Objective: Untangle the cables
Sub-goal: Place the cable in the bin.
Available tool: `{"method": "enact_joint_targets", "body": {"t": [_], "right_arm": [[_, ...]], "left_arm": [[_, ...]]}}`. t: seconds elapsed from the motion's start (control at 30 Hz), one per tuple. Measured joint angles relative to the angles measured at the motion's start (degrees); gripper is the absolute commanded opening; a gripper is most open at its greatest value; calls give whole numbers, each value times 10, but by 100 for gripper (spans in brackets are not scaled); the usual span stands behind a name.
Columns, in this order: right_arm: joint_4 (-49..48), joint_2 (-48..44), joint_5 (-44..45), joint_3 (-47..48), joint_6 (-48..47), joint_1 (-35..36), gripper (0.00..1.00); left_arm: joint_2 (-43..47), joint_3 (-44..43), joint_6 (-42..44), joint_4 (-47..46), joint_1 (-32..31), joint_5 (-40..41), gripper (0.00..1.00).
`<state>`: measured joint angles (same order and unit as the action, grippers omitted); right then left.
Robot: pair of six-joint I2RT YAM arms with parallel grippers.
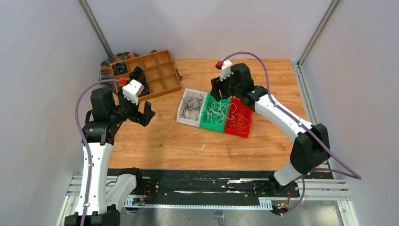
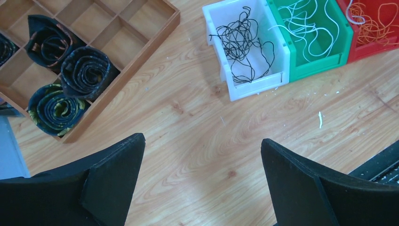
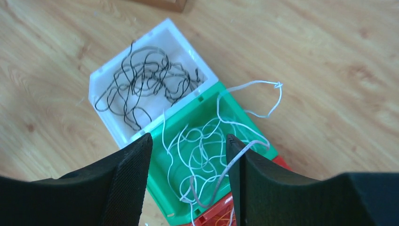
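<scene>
The cables lie sorted in three bins side by side: black cables (image 1: 192, 104) in a white bin (image 1: 188, 121), white cables (image 1: 217, 111) in a green bin (image 1: 210, 127), orange cables (image 1: 240, 123) in a red bin (image 1: 236, 134). My right gripper (image 3: 188, 141) hangs open just above the white cables (image 3: 202, 150). One white strand (image 3: 244, 148) drapes across its right finger, and a loop (image 3: 275, 94) trails over the green rim onto the table. My left gripper (image 2: 202, 143) stands wide open over bare wood, left of the bins, with nothing between its fingers.
A wooden compartment tray (image 1: 162, 89) sits at the back left, with dark rolled coils (image 2: 84, 70) in its near cells and a plaid cloth (image 1: 106, 66) behind it. A small white scrap (image 2: 320, 119) lies on the table in front of the bins.
</scene>
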<state>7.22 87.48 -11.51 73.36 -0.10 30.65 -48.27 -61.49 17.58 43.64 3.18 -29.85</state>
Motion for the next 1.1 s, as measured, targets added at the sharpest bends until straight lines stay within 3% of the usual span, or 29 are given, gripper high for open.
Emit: {"method": "enact_joint_targets", "body": {"t": [0.1,0.3,0.5,0.67,0.83,1.1], "right_arm": [[56,33,-12,23,-3,2,61],[144,47,-26,42,-5,2,73],[240,86,-78,138,-4,2,73],[285,89,-91,148,1,4,72],[275,76,-21,148,18,-2,65],[238,117,97,168,52,-60,61]], "left_arm": [[4,4,0,-1,0,-5,98],[4,5,-2,-3,0,-6,98],[5,5,-2,-5,0,-6,98],[13,15,-4,-15,0,-7,98],[14,19,-4,-16,0,-8,98],[14,19,-4,-15,0,-8,98]]}}
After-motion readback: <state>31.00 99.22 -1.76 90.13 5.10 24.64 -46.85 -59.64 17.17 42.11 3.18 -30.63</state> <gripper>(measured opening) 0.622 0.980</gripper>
